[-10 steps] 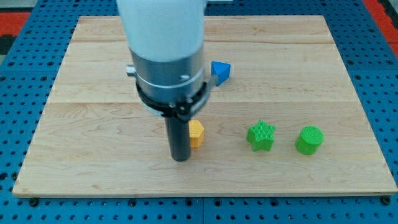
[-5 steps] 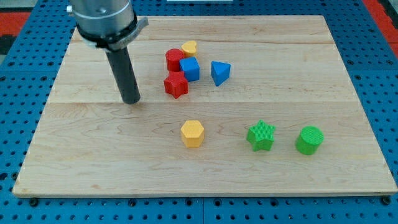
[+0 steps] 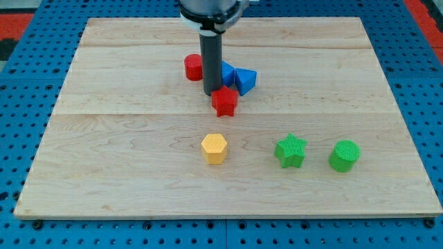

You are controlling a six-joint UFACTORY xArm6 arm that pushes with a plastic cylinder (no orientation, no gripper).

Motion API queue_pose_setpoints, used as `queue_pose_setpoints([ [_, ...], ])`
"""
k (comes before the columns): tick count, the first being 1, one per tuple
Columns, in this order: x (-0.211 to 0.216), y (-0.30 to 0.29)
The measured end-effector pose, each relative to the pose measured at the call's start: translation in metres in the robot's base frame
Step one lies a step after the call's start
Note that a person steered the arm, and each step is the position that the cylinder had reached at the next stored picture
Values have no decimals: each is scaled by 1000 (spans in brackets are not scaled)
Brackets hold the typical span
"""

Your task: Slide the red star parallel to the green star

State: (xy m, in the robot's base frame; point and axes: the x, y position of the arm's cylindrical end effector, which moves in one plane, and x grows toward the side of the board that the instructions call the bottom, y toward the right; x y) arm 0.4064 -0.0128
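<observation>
Pushing mostly toward the desk's right edge looked the sound course: my tip stood touching the red star on its far left side, near the desk's middle. No pincer existed to open or close. The green star lay nearer the near-right corner; steady, centred contact would stop the star twisting away.

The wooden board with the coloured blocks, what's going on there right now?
My tip sits just behind the red star, at its upper-left edge, apparently pushing it mostly toward the view's right. The green star lies lower right, between a yellow hexagonal block and a green cylinder. A red cylinder and blue blocks stay clustered behind the rod.
</observation>
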Motion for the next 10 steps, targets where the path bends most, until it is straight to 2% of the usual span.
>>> queue_pose_setpoints([
  [2,28,21],
  [3,62,23],
  [4,53,26],
  [5,15,64],
  [6,47,74],
  [9,64,45],
  [10,83,45],
])
